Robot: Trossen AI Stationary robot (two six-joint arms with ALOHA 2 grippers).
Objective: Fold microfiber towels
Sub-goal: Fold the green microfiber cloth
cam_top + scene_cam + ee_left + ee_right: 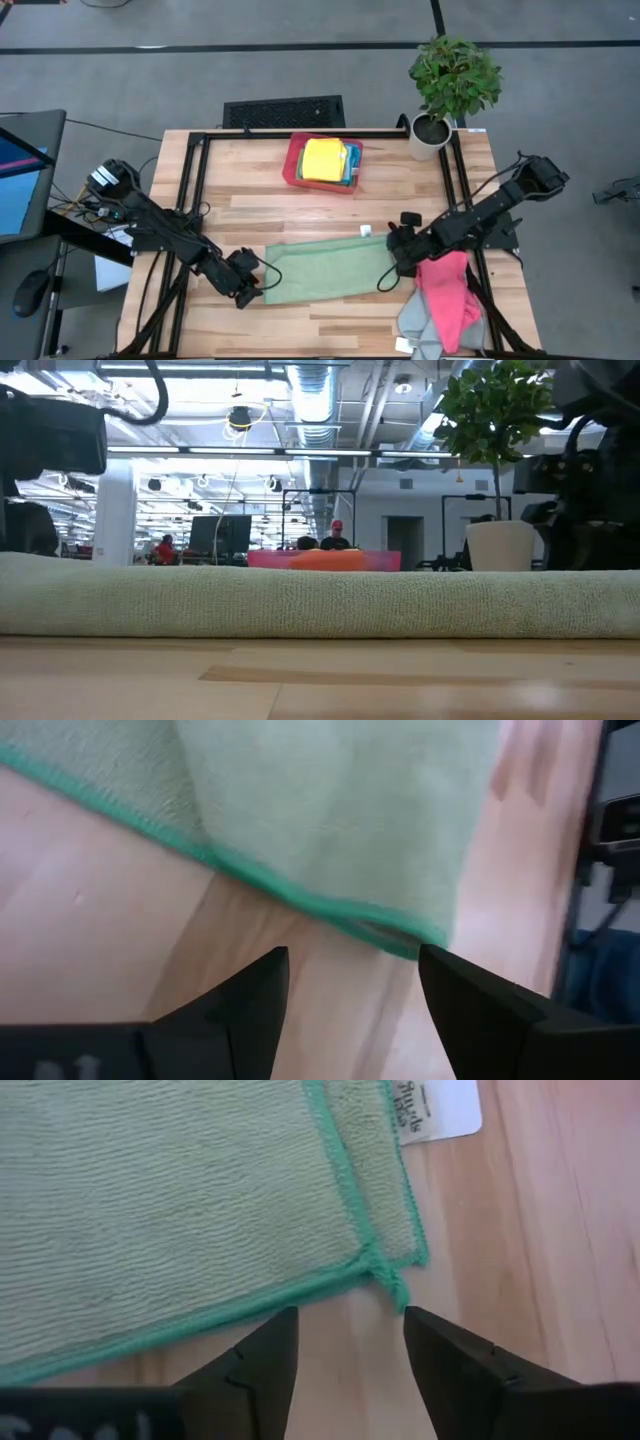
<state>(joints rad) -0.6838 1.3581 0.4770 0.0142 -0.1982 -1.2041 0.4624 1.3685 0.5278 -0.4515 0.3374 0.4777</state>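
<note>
Lying folded into a long strip across the near half of the wooden table (250,205), the green towel (325,268) runs side to side between the two arms. The left gripper (248,283) sits at one short end, the right gripper (397,262) at the other, each with fingers spread and empty, a towel corner just ahead. The right wrist view shows the doubled hems and a white label (437,1110); the overhead view alone shows a red tray (296,165) of folded towels beyond the green one, and pink (448,290) and grey (418,322) cloths beside the right arm.
</note>
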